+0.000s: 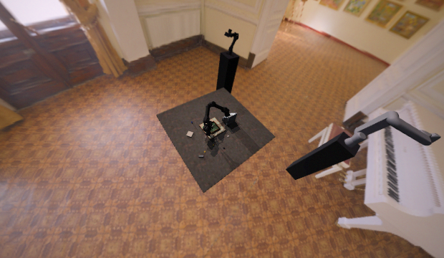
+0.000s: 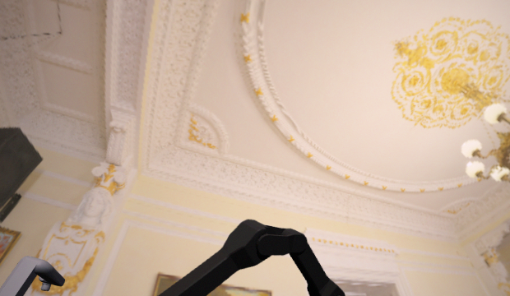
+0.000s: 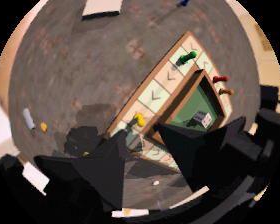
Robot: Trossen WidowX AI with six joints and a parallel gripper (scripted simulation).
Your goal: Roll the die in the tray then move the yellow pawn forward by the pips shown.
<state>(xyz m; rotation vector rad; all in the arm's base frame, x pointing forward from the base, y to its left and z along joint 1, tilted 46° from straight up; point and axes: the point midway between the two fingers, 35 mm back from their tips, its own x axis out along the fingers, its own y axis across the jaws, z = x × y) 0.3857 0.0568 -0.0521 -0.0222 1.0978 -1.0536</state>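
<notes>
The yellow pawn (image 3: 139, 120) stands on a track square near one corner of the board (image 3: 153, 100). My gripper (image 3: 141, 129) is partly open, its two black fingertips close to the pawn, one on either side in the wrist view; nothing is held. The fingers hide part of the track. The die (image 3: 203, 119) lies in the green-floored tray (image 3: 183, 92), beyond the right finger; I cannot read its top face surely. A green pawn (image 3: 187, 58), a red pawn (image 3: 221, 79) and an orange pawn (image 3: 226, 91) are farther along the board.
The tray's raised wall is just right of the yellow pawn. A white square block (image 3: 102, 6) (image 1: 190, 134), a grey piece (image 3: 28, 119) (image 1: 201, 156), a small yellow piece (image 3: 43, 127) and a blue piece (image 3: 185, 2) lie off the board. A small white object (image 3: 156, 183) lies beyond another edge.
</notes>
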